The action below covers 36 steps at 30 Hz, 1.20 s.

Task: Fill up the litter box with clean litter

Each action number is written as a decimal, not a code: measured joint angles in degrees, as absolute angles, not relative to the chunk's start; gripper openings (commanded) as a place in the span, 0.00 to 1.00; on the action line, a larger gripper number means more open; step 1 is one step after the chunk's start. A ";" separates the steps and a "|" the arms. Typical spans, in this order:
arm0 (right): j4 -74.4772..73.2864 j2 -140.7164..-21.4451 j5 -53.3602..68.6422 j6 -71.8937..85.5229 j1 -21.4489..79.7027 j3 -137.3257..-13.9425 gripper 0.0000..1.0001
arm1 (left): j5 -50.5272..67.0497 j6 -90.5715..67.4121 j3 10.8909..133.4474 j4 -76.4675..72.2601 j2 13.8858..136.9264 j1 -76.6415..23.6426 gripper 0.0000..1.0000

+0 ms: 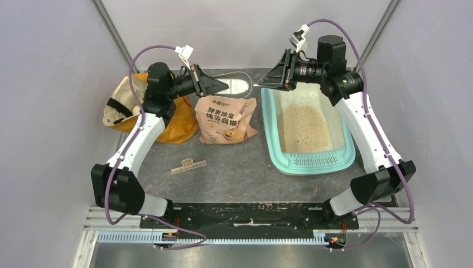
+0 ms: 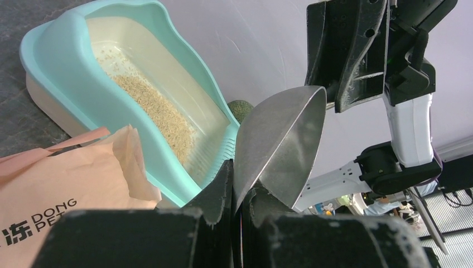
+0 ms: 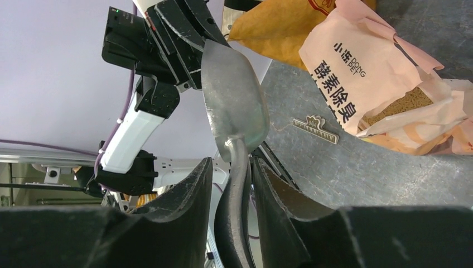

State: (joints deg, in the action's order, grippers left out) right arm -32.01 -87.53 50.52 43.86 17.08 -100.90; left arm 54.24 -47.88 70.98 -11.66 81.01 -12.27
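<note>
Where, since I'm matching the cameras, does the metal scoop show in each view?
Top external: metal scoop, upper centre, behind the peach litter pouch.
Left wrist: metal scoop, just right of centre.
Right wrist: metal scoop, centre, upper half.
Shared landmark: the peach litter pouch, in all three.

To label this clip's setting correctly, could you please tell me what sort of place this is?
Probably a robot lab test cell, not a home: plain grey panel walls on metal framing, two arms bolted to a rail, and a litter box staged on the tabletop.
</note>
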 measured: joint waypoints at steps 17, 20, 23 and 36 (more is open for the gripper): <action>-31.83 -88.33 50.89 43.40 17.19 -100.90 0.00 | 53.80 -46.52 71.64 -8.73 81.01 -12.36 0.57; -31.99 -88.36 51.00 43.35 17.19 -100.88 0.00 | 52.97 -43.62 72.71 -5.87 81.01 -12.40 0.68; -32.01 -88.36 51.11 43.38 16.86 -100.73 0.00 | 52.51 -39.86 74.46 -1.83 81.01 -12.10 0.71; -27.11 -88.36 55.00 47.51 15.29 -97.12 0.00 | 52.66 -34.74 76.47 2.28 81.08 -11.40 0.26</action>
